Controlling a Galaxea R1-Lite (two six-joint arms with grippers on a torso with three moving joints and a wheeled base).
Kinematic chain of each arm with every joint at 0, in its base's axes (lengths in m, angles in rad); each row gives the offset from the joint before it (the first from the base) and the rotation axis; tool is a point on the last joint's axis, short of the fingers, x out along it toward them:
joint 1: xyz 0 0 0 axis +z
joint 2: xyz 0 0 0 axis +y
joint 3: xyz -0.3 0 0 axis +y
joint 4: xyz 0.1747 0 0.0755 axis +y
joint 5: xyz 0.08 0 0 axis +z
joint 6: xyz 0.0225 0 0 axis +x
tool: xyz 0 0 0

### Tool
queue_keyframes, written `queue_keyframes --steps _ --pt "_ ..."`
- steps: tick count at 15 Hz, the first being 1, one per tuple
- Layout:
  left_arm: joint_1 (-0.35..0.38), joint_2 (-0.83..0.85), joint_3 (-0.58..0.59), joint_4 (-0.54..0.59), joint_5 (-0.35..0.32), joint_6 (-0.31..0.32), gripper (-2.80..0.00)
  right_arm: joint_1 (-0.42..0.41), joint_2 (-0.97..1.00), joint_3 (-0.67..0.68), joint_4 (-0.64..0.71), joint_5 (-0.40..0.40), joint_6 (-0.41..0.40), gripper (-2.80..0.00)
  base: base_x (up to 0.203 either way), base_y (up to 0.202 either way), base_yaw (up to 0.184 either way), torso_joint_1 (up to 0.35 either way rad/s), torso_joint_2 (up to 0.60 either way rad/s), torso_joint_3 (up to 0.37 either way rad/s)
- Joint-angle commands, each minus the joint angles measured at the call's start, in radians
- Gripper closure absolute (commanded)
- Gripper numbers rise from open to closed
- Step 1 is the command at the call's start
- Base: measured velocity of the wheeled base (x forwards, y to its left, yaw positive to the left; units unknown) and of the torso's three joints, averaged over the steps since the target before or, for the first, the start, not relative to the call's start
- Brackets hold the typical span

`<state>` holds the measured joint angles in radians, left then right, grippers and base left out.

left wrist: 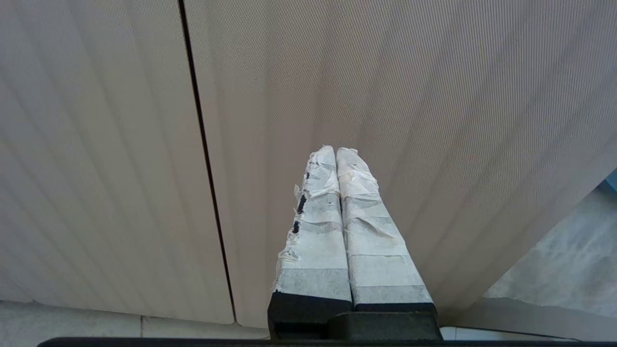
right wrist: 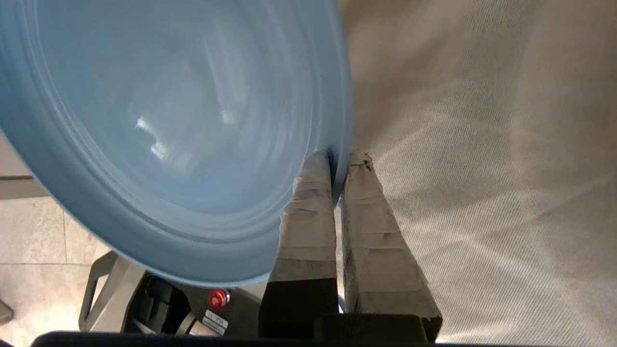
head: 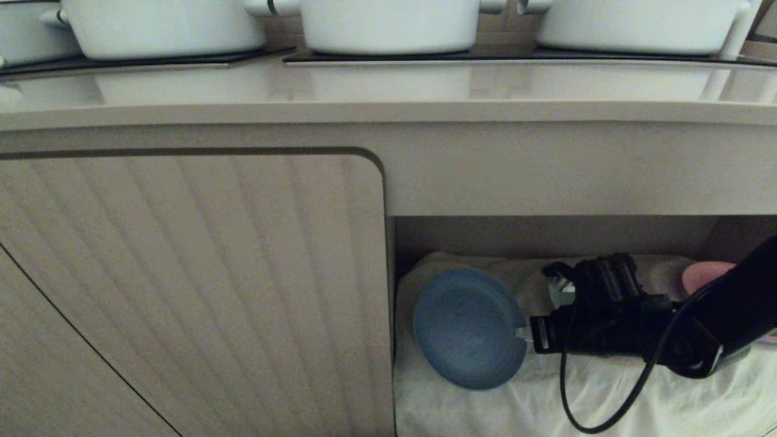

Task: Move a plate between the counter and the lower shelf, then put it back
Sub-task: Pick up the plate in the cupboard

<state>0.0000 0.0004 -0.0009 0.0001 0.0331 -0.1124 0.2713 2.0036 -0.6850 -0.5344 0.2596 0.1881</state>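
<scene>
The round light-blue glossy plate (right wrist: 159, 135) runs off the right wrist picture on the side away from the jaws, so most of its rim there goes unseen, and its surface beyond the fingertips is smeared by blur. In the head view the right gripper (head: 527, 341) covers a notch of that rim, and the black arm behind the jaws hides most of a small pink rounded thing (head: 704, 274); what it is cannot be told. Three white round pots (head: 388, 27) above are cut off at the top edge.
</scene>
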Motion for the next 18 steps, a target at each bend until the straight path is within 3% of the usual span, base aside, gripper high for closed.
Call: queue_keyframes --steps 1,8,18 --pt "0.000 0.000 -0.001 0.000 0.001 -0.001 0.00 -0.003 0.014 -0.025 0.003 0.002 0.001 0.00 0.000 0.000 0.000 0.000 0.00 0.000" --pt "0.000 0.000 0.001 0.000 0.001 -0.001 0.00 -0.030 0.006 -0.093 0.105 0.001 0.002 0.00 0.000 0.000 0.000 0.000 0.00 0.000" --pt "0.000 0.000 0.001 0.000 0.001 -0.001 0.00 -0.055 -0.043 -0.079 0.168 0.004 0.001 0.00 0.000 0.000 0.000 0.000 0.00 0.000"
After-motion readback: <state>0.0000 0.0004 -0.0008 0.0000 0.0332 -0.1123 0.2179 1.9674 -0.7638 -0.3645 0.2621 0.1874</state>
